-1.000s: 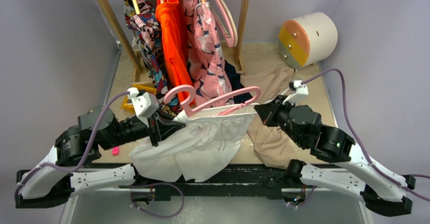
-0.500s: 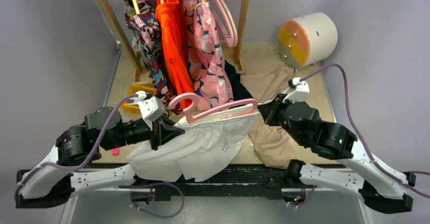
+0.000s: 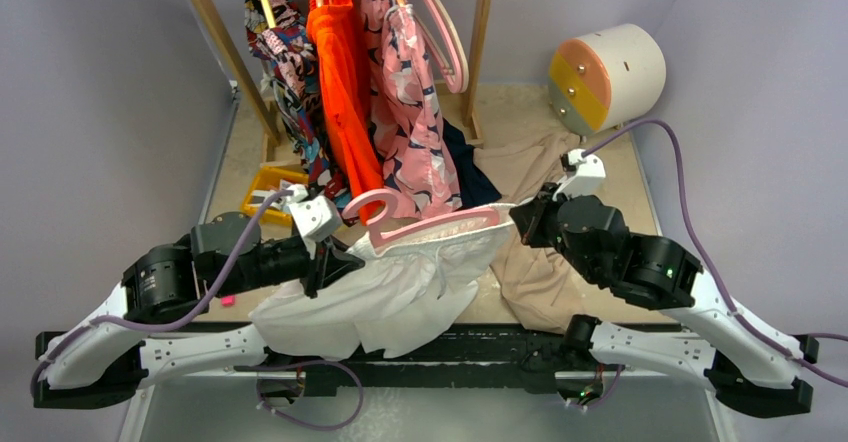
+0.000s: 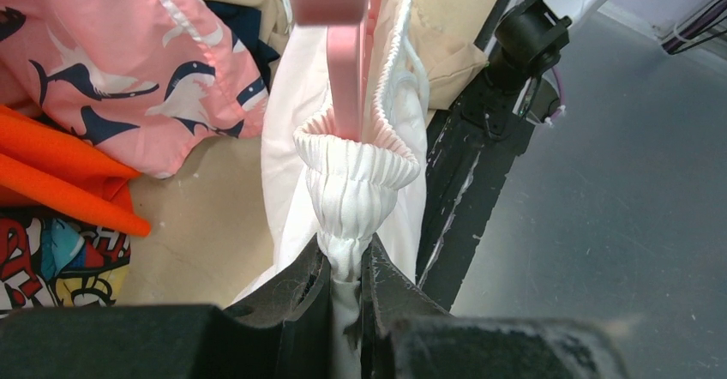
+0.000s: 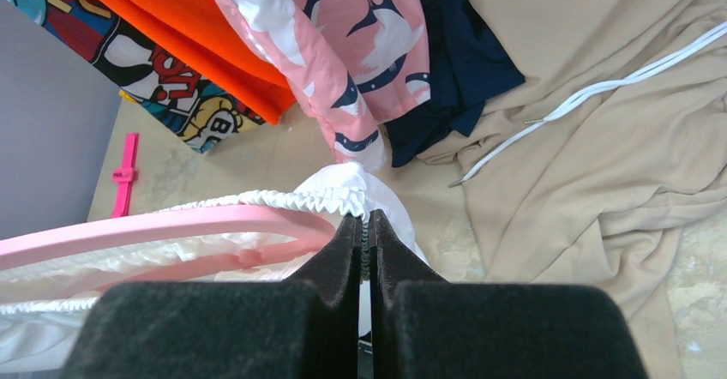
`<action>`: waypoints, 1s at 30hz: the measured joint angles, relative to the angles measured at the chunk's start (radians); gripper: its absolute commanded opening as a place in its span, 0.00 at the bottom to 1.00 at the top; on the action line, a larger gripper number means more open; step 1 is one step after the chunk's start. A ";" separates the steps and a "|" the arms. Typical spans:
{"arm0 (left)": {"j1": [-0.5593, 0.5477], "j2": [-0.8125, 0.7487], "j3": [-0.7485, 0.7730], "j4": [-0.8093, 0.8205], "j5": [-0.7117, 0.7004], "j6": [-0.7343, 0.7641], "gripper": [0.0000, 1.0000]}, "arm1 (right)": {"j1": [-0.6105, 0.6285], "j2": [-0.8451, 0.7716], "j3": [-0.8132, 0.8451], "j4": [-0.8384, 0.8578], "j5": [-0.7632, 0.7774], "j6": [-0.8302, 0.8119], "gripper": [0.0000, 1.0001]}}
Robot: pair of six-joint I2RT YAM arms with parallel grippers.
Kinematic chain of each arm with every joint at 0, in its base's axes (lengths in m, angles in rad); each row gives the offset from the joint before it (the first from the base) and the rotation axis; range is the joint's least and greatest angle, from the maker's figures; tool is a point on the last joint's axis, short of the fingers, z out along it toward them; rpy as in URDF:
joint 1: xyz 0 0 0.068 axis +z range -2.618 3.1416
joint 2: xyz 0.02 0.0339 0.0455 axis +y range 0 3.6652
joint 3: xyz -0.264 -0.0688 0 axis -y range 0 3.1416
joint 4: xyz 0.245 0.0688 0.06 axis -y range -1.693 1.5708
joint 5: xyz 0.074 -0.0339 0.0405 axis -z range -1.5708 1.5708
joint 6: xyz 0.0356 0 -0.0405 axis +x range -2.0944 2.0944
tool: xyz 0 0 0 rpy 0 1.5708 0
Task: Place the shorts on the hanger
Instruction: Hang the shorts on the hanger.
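top external, shorts: the shorts (image 3: 380, 287) hang in the lower middle of the frame, waistband stretched between the two arms, legs drooping toward the near edge of the table (image 3: 515, 107).
top external, hanger: the hanger (image 3: 432, 227) runs along the waistband, hook at centre-left; its arms seem to sit inside the waist opening.
top external, left gripper: the left gripper (image 3: 338, 258) pinches the waistband's left end.
top external, right gripper: the right gripper (image 3: 520, 224) clamps the right end.
top external, around: an orange garment (image 3: 340, 72) and a pink patterned garment (image 3: 415, 132) hang from a wooden rack (image 3: 212, 27) just above the hook; a tan garment (image 3: 535, 282) lies at lower right; a white drum (image 3: 610, 72) sits at upper right.
left wrist, grip: jaws narrow, closed on the gathered elastic at bottom centre; the hanger arm enters the waistband's mouth just above.
left wrist, doing it well: likely best to hold the elastic taut and ease it off evenly, one end at a time, so each hanger tip ends up inside.
right wrist, grip: jaws shut tight on the waistband at centre; the pink arm curves in from the left, touching the elastic.
right wrist, in the way: the patterned hem hangs just above the pinch and could snag; the tan garment's white cord (image 5: 591, 92) lies at right, a small pink strip (image 5: 127, 173) at left.
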 measured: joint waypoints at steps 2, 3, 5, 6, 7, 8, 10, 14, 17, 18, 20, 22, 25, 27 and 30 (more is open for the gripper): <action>0.000 0.003 -0.013 -0.001 -0.009 0.002 0.00 | 0.000 0.000 0.015 0.000 -0.001 -0.014 0.00; 0.000 0.005 -0.019 -0.003 -0.013 0.004 0.00 | 0.000 0.000 0.024 0.000 -0.004 -0.026 0.00; 0.000 0.012 -0.034 -0.005 -0.019 0.005 0.00 | 0.000 0.000 0.035 0.007 -0.014 -0.048 0.00; 0.000 0.016 -0.043 -0.005 -0.021 0.005 0.00 | -0.001 -0.001 0.040 0.016 -0.027 -0.061 0.00; 0.000 0.021 -0.052 -0.005 -0.023 0.005 0.00 | -0.001 -0.002 0.046 0.029 -0.048 -0.080 0.00; 0.000 0.025 -0.060 -0.003 -0.025 0.005 0.00 | -0.001 -0.003 0.050 0.037 -0.063 -0.090 0.00; 0.000 0.029 -0.078 0.011 -0.027 0.005 0.00 | -0.003 -0.002 0.061 0.066 -0.116 -0.115 0.00; 0.000 0.040 -0.115 0.084 -0.027 0.005 0.00 | -0.006 0.021 0.085 0.163 -0.240 -0.151 0.00; 0.000 0.057 -0.138 0.165 -0.027 0.005 0.00 | -0.008 0.069 0.123 0.251 -0.325 -0.176 0.00; 0.000 0.060 -0.143 0.189 -0.026 0.005 0.00 | -0.008 0.093 0.137 0.275 -0.349 -0.183 0.00; 0.000 0.069 -0.152 0.248 -0.022 0.004 0.00 | -0.008 0.130 0.164 0.311 -0.382 -0.191 0.00; 0.000 0.071 -0.162 0.295 -0.016 0.003 0.00 | -0.008 0.174 0.187 0.338 -0.403 -0.199 0.00; 0.000 0.060 -0.170 0.348 -0.005 0.000 0.00 | -0.008 0.208 0.200 0.349 -0.416 -0.204 0.00; 0.000 0.052 -0.171 0.369 0.002 0.000 0.00 | -0.008 0.220 0.213 0.357 -0.435 -0.208 0.00; 0.000 0.047 -0.168 0.400 0.007 0.002 0.00 | -0.008 0.255 0.279 0.362 -0.459 -0.230 0.00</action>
